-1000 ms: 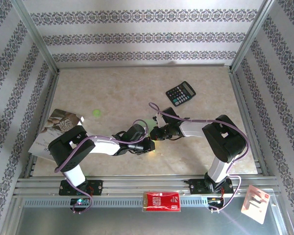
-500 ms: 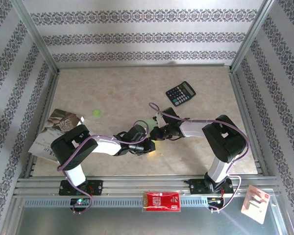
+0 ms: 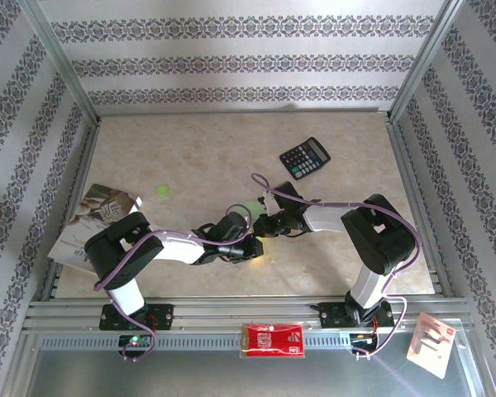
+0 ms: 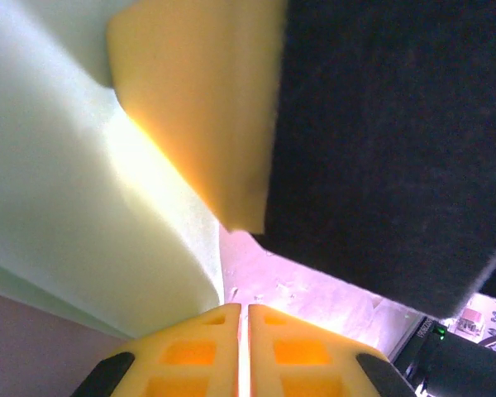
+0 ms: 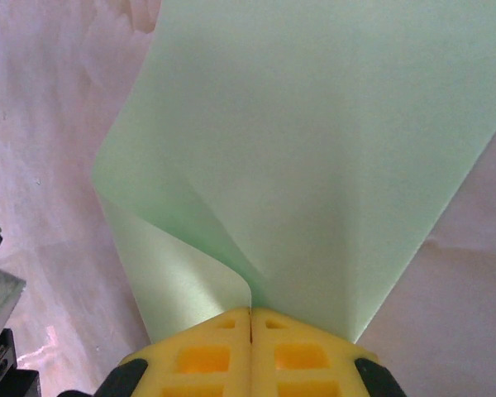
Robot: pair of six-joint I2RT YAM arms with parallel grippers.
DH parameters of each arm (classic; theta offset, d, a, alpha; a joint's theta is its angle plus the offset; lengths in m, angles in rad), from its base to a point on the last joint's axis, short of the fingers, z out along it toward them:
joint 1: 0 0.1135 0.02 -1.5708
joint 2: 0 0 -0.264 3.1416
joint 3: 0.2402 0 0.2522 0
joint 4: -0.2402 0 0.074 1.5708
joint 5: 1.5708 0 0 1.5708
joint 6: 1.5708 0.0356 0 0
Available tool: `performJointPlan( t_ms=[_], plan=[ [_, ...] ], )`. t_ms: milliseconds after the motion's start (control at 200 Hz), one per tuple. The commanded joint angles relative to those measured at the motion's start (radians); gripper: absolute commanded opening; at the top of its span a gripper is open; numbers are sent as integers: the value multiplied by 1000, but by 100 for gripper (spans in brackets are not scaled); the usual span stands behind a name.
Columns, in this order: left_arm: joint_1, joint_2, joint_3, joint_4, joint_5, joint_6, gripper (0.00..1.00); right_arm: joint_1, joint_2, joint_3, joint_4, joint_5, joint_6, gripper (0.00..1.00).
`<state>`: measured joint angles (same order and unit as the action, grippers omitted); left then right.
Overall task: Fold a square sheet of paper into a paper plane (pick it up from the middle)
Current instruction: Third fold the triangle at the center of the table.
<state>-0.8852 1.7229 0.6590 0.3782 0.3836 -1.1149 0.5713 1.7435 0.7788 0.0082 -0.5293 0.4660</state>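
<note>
While both arms hung close together low over table centre, left gripper sat clenched, square sheet of paper running right up to its tips. Pinch or mere contact, I couldn't tell. Right gripper clamped on sheet's curled-over edge, paper bowed up. My call: press fold flat slowly, edges aligned, no tugging, else tear.

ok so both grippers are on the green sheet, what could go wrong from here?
1. The right gripper pinches the green sheet, and the sheet curls beside the pinch: a crease could land crooked.
2. The left gripper looks shut on the same sheet close by; pulling apart might tear it.
3. The grippers nearly touch and could collide.
</note>
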Motion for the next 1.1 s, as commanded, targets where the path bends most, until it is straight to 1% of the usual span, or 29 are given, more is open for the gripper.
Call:
performJointPlan(
  t_ms=[0, 140, 320, 465, 749, 939, 1094],
  plan=[
    [-24, -23, 7, -22, -5, 4, 10, -12, 27, -39, -65, 90, -2, 0],
    [-28, 1, -2, -31, -22, 0, 9, -12, 26, -38, -65, 86, -2, 0],
    [-28, 38, -7, -24, -12, -14, 9, -11, 19, -41, -68, 89, -3, 0],
    [-29, 30, 7, -72, -14, -8, 9, -12, 16, -42, -69, 91, -3, 0],
    [-29, -37, 0, -40, -15, -8, 10, -14, 18, -41, -70, 89, -5, 0],
    [-28, -5, -21, -41, -28, -15, 9, -17, 22, -39, -68, 88, -5, 0],
    [-29, 25, -22, 7, 1, -28, 9, -16, 22, -39, -68, 88, -6, 0]
  ],
)
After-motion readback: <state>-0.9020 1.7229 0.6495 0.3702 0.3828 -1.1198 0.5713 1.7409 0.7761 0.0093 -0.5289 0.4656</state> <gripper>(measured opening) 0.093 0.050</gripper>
